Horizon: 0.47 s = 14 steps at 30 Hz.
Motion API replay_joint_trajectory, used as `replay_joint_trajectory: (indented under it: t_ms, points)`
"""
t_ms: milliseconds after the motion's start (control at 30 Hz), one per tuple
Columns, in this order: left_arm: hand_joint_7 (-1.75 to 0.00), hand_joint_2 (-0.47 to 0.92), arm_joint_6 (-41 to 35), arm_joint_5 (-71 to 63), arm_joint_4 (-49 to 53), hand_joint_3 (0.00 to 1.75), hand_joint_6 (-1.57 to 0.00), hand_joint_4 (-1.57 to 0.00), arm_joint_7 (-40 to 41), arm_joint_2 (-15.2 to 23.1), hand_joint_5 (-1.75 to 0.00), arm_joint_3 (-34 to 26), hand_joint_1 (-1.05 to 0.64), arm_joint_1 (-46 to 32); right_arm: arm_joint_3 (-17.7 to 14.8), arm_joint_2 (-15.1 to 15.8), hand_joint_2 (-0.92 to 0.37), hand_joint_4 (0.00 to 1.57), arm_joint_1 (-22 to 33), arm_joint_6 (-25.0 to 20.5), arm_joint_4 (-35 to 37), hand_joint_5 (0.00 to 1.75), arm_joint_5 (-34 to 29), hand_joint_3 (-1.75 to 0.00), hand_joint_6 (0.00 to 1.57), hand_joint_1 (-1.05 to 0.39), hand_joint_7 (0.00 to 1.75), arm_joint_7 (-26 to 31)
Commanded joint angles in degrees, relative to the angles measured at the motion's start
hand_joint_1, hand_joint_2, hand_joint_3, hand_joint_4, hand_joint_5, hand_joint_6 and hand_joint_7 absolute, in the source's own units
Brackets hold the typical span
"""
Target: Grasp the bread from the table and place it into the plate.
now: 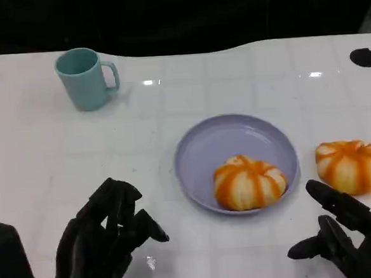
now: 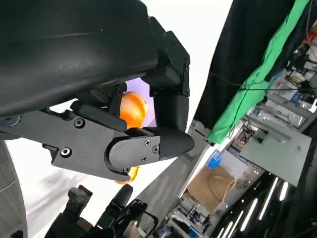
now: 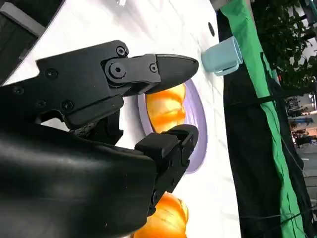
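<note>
Table (image 1: 181, 254), white and glossy, runs across the head view, with a dark round hole near each far corner. At the far left stands a teal mug (image 1: 82, 78), upright, its handle turned toward the right. Nearer the robot, at the lower left, the left hand (image 1: 94, 244) hovers over bare table with its fingers loosely curled inward and nothing between them; it touches no object, and the plate lies well to its right.

In the middle sits a lavender plate (image 1: 205, 141). One bread bun (image 1: 249, 182), round with orange stripes, already rests inside the plate, on its near right part, close against the rim. A second bun (image 1: 351, 164) of the same look lies on the table just beside the plate's right edge, apart from the rim.

At the lower right, the right hand (image 1: 352, 239) is held with fingers spread apart and empty. Its longest finger reaches toward the second bun and ends just short of it, on the bun's near left side; whether the tip touches cannot be told. In the right wrist view, the orange bread (image 3: 166, 106) shows between the black fingers (image 3: 163, 69), with no grip on it.

Both buns are domed and nearly round, slightly wider from left to right, stripes fanning from the top, so neither points any clear way.
</note>
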<state>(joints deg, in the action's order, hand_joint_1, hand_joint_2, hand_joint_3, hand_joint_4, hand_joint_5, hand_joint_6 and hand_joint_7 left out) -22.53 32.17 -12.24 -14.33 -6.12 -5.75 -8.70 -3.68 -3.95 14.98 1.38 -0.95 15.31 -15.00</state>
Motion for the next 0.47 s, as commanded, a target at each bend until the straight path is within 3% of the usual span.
replay_joint_trajectory:
  t_ms: [33,467]
  points:
    - [-1.75,0.92,0.7,-1.2,-0.1,0.55,-0.46,-0.7,0.5,0.8,-1.75,0.5,-0.49,-0.6,-0.5,1.0,-0.92,0.81,0.5,-0.2,-0.8,0.98,0.6,-0.33,1.12,-0.75,0.06,-0.1]
    - [-1.75,0.92,0.0,-0.7,1.0,0.48,-0.45,-0.66,0.8,0.9,-1.75,0.4,-0.5,-0.3,-0.9,1.1,-0.92,0.82,0.3,0.0,-0.3,0.97,0.8,-0.33,1.12,-0.75,0.06,-0.3]
